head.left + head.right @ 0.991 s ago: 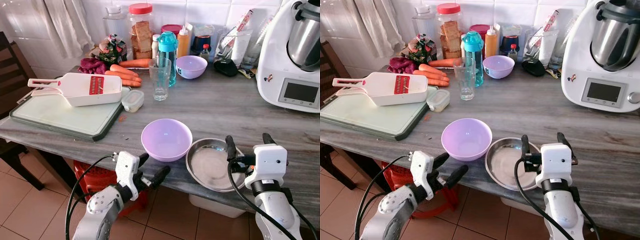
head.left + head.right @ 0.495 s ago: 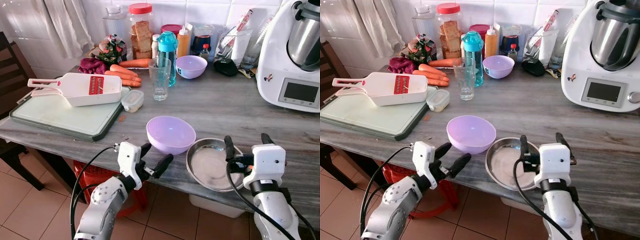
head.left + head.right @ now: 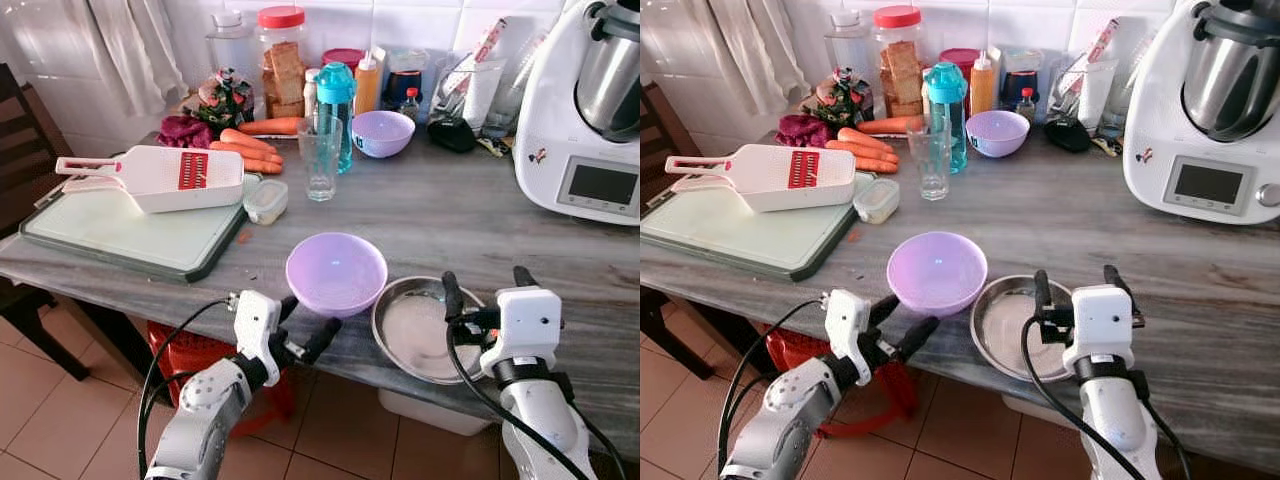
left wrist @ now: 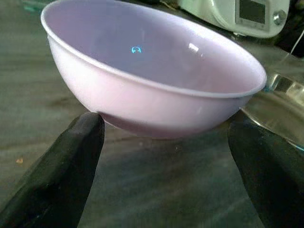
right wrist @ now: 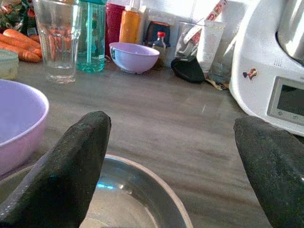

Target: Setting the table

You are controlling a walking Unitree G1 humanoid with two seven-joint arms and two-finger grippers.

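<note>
**Two end effectors at the front edge of a crowded kitchen counter**

A grey stone counter [image 3: 450, 215] runs along a white tiled wall, with tiled floor below its front edge. Just ahead of the left end effector [image 3: 303, 322] sits a pale lilac plastic bowl [image 3: 336, 273], tilted, its near rim raised; the end effector's two black fingers [image 4: 71, 166] are spread apart at either side of the bowl's base, released, with one fingertip close under the rim. That fingertip touches the bowl. The right end effector [image 3: 485, 290] hovers over the right rim of a shallow round stainless-steel dish [image 3: 425, 330], fingers wide apart and holding nothing. The dish lies just beside the lilac bowl, on the side toward the right end effector. Farther back from both stand a clear drinking glass [image 3: 320, 158], a teal water bottle [image 3: 335, 105] and a second smaller lilac bowl [image 3: 382, 133]. A white kitchen machine [image 3: 590, 120] stands beyond the right end effector.
</note>
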